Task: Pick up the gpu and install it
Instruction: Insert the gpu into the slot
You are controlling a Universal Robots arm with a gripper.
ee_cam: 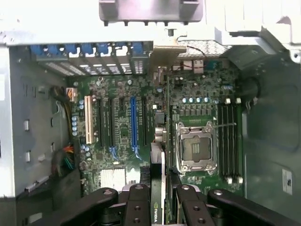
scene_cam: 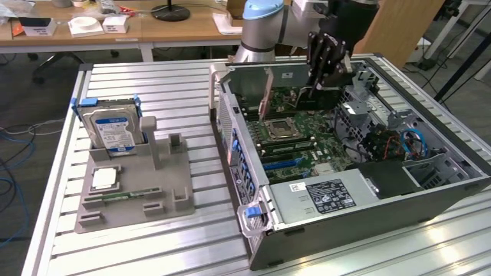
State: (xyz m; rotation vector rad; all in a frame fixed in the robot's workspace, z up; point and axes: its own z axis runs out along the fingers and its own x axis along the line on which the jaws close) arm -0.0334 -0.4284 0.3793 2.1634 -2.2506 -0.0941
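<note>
Nearest you, on the exterior view's left of the desk (scene_cam: 153, 80), a grey tray (scene_cam: 130, 215) holds a hard drive (scene_cam: 114, 132). To its right lies the open computer case (scene_cam: 429, 190). Farther back, your claw (scene_cam: 326, 72) grips the gpu (ee_cam: 156, 209) edge-on over the motherboard (ee_cam: 117, 122), beside the processor socket (ee_cam: 195, 148).

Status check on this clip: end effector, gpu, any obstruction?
Copy: end effector shut on gpu. Card edge-on inside open case, over motherboard. CPU socket alongside; nothing seen blocking.
</note>
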